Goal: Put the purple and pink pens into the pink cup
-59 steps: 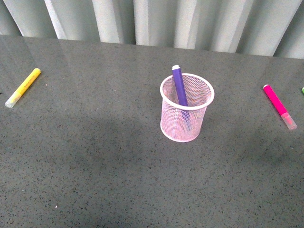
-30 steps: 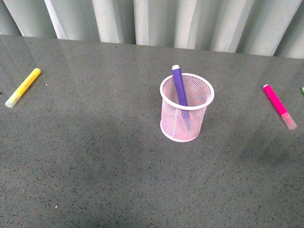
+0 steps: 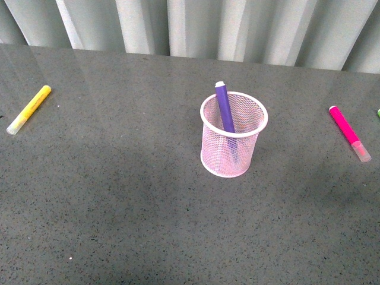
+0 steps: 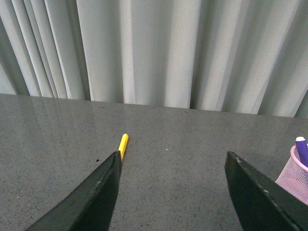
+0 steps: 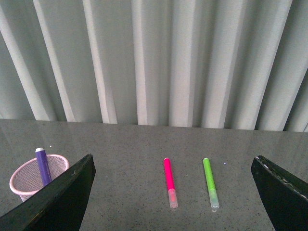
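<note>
1. Purple pen leans inside the pink cup; pink pen lies well apart, rightwards.
2. Left gripper and right gripper hang spread, empty.
3. Green marker lies near the pink pen: a wrong grab is possible.

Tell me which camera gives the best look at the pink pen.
The right wrist view: the pink pen lies whole near the middle of the picture, clear cap visible, beside the green pen. The front view shows it whole too, but off at the right edge. The left wrist view does not show it.
</note>
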